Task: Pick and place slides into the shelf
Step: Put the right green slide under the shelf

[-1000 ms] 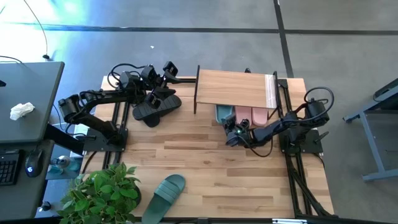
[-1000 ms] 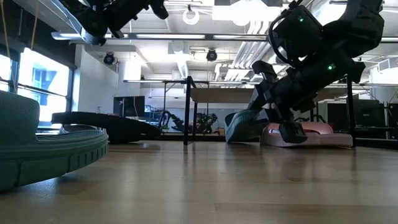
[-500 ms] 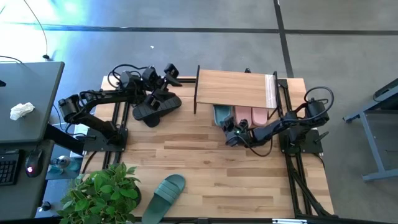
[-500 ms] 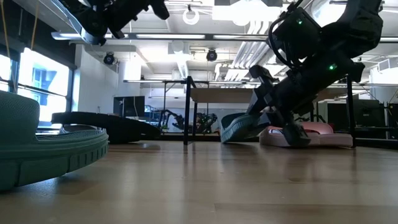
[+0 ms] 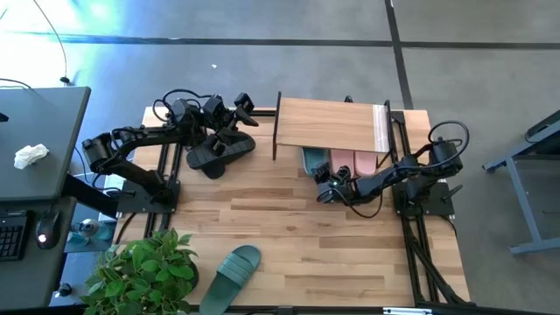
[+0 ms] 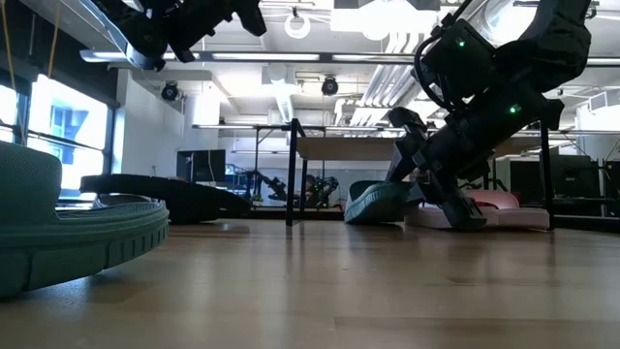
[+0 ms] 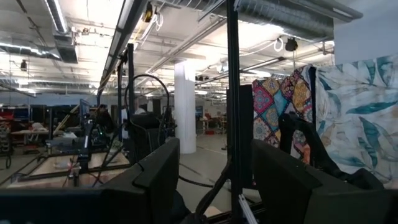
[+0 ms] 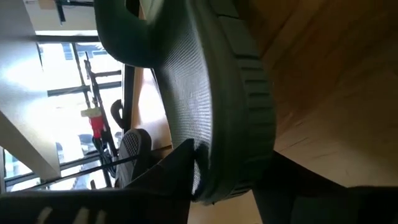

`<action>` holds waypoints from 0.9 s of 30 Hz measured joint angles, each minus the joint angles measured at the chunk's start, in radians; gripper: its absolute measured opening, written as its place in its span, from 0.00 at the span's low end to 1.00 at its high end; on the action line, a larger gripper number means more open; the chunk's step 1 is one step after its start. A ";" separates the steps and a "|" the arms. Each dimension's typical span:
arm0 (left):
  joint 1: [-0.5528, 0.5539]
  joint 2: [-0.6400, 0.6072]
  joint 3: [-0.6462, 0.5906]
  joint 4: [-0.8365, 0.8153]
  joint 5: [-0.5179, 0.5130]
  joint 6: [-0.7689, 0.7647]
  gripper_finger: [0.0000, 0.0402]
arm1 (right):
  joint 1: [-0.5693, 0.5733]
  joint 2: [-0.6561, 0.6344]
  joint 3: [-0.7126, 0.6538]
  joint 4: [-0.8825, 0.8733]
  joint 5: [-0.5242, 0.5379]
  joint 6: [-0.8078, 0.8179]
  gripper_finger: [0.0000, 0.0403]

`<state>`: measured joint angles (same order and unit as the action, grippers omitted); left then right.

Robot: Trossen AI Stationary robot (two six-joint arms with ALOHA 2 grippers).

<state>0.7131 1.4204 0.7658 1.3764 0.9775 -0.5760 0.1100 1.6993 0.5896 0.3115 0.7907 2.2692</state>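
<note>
High view: we see the right gripper (image 5: 325, 187) low at the front edge of the shelf (image 5: 332, 123), on the heel of a dark green sandal (image 5: 311, 160) that lies partly under the plank beside the pink pair (image 5: 352, 162). In the right wrist view its fingers (image 8: 168, 171) straddle the sandal's rim, but we cannot tell whether they pinch or have let go. The left gripper (image 5: 234, 118) hangs spread over the black pair (image 5: 219, 150); the other green sandal (image 5: 231, 276) lies well apart near the plant (image 5: 144, 273). We judge these sandals light, rubbery and bendy; the thick heel rim or the ribbed strap gives the surest hold.
</note>
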 joint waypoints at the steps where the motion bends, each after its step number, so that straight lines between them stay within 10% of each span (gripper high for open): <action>1: 0.000 0.000 0.000 -0.004 0.000 0.001 0.46 | -0.001 0.000 0.000 -0.001 0.001 0.000 0.35; 27: 0.000 0.000 0.000 -0.070 0.025 0.033 0.46 | 0.028 -0.002 0.001 -0.095 -0.115 0.034 0.48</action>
<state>0.7132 1.4204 0.7658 1.3060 1.0027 -0.5430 0.1383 1.6970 0.5907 0.2169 0.6762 2.3035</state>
